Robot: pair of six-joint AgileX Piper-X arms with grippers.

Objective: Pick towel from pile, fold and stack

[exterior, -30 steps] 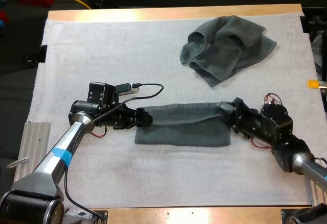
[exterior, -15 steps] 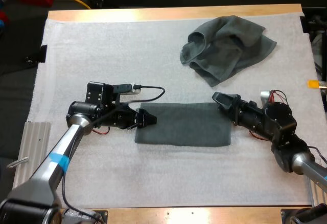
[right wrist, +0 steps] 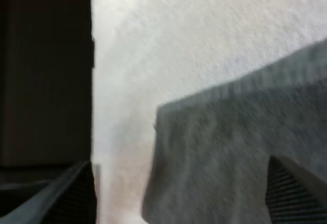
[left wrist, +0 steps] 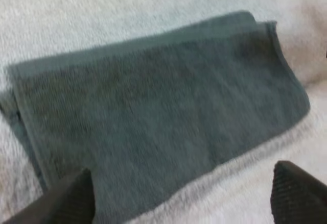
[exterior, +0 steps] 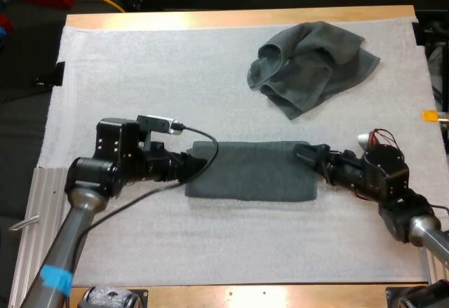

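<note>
High view: folded towel [exterior: 249,171] lies flat on the white mat [exterior: 140,76], its ends towards the arms. Left gripper [exterior: 198,163] at its left end, right gripper [exterior: 304,155] at its right; both have fingers apart, clear of cloth. I judge they are set for the next fold. Crumpled towel [exterior: 309,66] lies far right.

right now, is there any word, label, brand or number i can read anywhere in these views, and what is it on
None: no word, number, brand or sign can be read in any view.
Folded towel: plain cloth, no tag or print showing.
Crumpled towel: plain cloth, no tag or print showing.
White mat: blank.
</note>
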